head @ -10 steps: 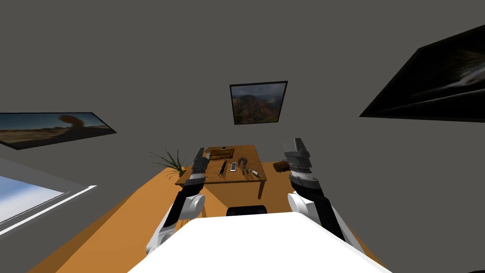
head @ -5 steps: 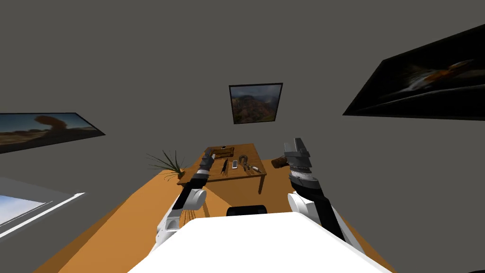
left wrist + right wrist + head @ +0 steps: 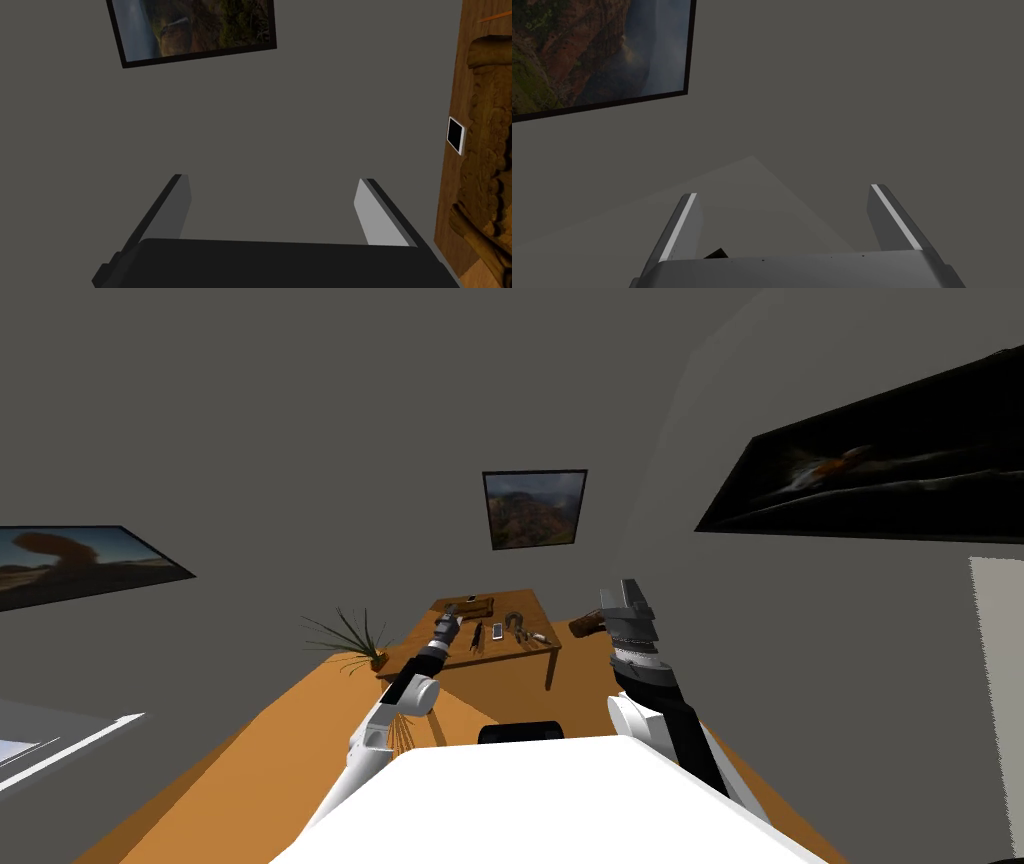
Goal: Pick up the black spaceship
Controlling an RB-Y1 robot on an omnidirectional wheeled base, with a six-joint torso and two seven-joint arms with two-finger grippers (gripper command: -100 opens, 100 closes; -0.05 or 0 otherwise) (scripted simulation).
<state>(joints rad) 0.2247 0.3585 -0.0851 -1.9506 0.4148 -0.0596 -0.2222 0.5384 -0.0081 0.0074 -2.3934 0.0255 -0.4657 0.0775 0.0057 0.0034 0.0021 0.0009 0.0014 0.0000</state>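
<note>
"Wooden table [image 3: 505, 654]. Where's the spaceship [image 3: 477, 636]?"
"Thin and black, lying near the front edge, left of middle, just beside a white device [image 3: 497, 633]."
"Left gripper [image 3: 272, 180]?"
"By the table's left edge, fingers spread, holding nothing, apart from the spaceship."
"Right gripper [image 3: 784, 190]?"
"Raised beyond the right edge, fingers spread too, empty."

Slim black spaceship [image 3: 477, 637] on wooden table [image 3: 503, 649]

Wooden table [image 3: 500, 654] (potted plant [image 3: 347, 638] beside it) beneath a framed landscape picture [image 3: 534, 509]
</note>
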